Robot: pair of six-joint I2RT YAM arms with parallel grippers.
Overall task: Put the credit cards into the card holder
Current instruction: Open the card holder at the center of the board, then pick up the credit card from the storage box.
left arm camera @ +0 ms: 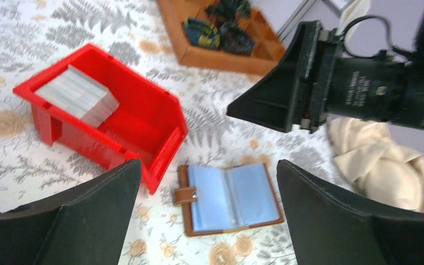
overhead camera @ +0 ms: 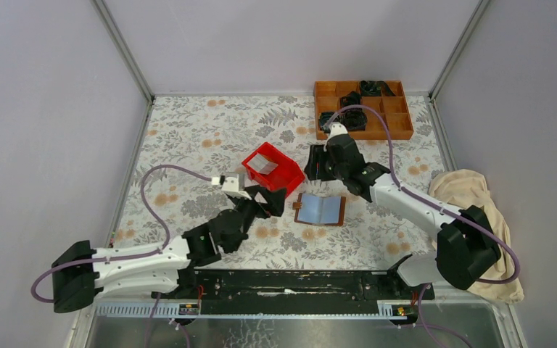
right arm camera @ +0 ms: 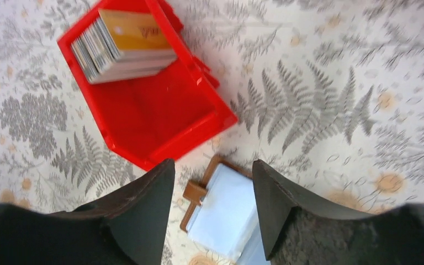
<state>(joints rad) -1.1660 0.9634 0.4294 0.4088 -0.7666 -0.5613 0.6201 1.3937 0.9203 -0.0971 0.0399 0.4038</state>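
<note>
Card holder point(overhead camera: 320, 209) was laid open just beside the red bin point(overhead camera: 283, 180), sleeves exposed for loading. Credit cards point(right arm camera: 124, 47) were stacked inside the bin. Left gripper point(left arm camera: 208, 164) and right gripper point(right arm camera: 212, 165) were held spread, empty, near it.

Robot lab cell, not a home. Plain pale wall panels point(overhead camera: 43, 109) on metal corner posts point(overhead camera: 123, 51) box in a table under a fern-print cloth point(overhead camera: 203, 130). Left arm point(overhead camera: 138, 264) and right arm point(overhead camera: 406, 199) are bolted to a black base rail point(overhead camera: 290, 281). Loose purple cables point(overhead camera: 142, 192) trail from them.
</note>
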